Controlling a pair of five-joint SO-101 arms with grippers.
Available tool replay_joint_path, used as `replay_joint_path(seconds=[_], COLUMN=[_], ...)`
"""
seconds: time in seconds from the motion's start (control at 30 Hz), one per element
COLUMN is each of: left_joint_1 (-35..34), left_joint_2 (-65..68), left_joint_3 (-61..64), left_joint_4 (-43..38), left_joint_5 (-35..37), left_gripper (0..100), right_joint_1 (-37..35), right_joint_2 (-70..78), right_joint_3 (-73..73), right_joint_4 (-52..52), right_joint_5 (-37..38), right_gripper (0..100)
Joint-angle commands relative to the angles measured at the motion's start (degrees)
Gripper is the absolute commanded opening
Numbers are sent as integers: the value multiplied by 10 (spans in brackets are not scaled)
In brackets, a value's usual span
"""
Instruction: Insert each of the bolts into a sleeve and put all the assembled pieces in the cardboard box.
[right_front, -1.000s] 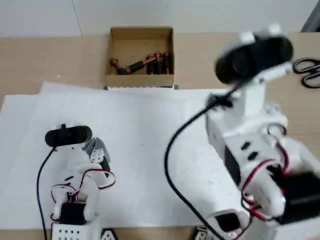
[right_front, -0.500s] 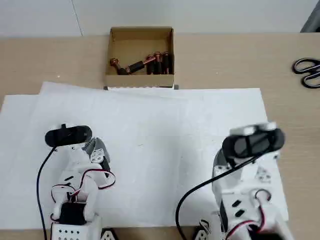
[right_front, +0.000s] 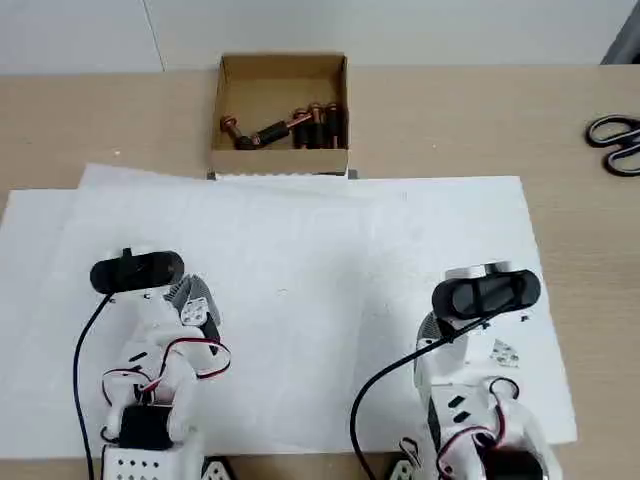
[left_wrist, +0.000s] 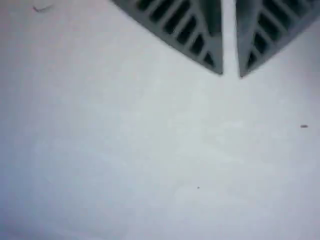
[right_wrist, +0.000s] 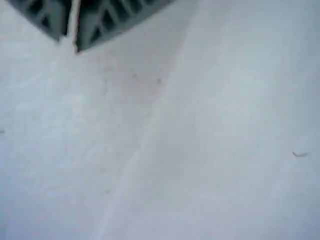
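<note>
Lowered and folded in since a second ago: right arm (right_front: 480, 340), then reared high over the right side of the paper sheet (right_front: 320, 250), now crouched at the near right edge. No shift in left arm (right_front: 150, 330), likewise tucked low at the near left, elbow bent, red and black wires looped along its white plastic shell. Black oblong camera housing across the top of each wrist, with a black cable (right_front: 365, 400) curving down from the right one. Left gripper (left_wrist: 230, 72) pointed down just over the sheet, grey ribbed fingers (left_wrist: 190, 30) drawn nearly together with a thin slit of white between the tips, holding nothing. Right gripper (right_wrist: 70, 42) in the same posture, tips all but meeting, nothing between them; faint crease lines across the matte paper under it. Far across the wooden table (right_front: 450, 120), well apart from both arms, cardboard box (right_front: 283, 70), square and open-topped, with the bolt-and-sleeve pieces (right_front: 300, 128) lying inside: coppery metal heads, dark cylindrical bodies, bunched toward the near wall. Black-handled scissors (right_front: 615, 143) at the far right edge.
</note>
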Motion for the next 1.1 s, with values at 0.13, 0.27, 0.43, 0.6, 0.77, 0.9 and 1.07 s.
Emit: replay_joint_path(seconds=[0.13, 0.27, 0.43, 0.6, 0.77, 0.9, 1.07], left_joint_1=[2, 2, 2, 2, 2, 2, 1], left_joint_2=[-7, -7, -7, -7, -7, -7, -7], left_joint_3=[-2, -2, -2, -2, -2, -2, -2], left_joint_4=[4, 4, 4, 4, 4, 4, 4], left_joint_5=[2, 2, 2, 2, 2, 2, 2], left_gripper=[6, 6, 6, 6, 6, 6, 6], right_joint_1=[0, 3, 4, 4, 4, 4, 3], right_joint_2=[-3, -3, -3, -3, -3, -4, -4], right_joint_3=[52, 73, 105, 149, 217, 243, 242], right_joint_4=[-25, -23, -30, -34, -67, -83, -83], right_joint_5=[30, 38, 36, 37, 37, 35, 34], right_gripper=[4, 4, 4, 7, 4, 4, 4])
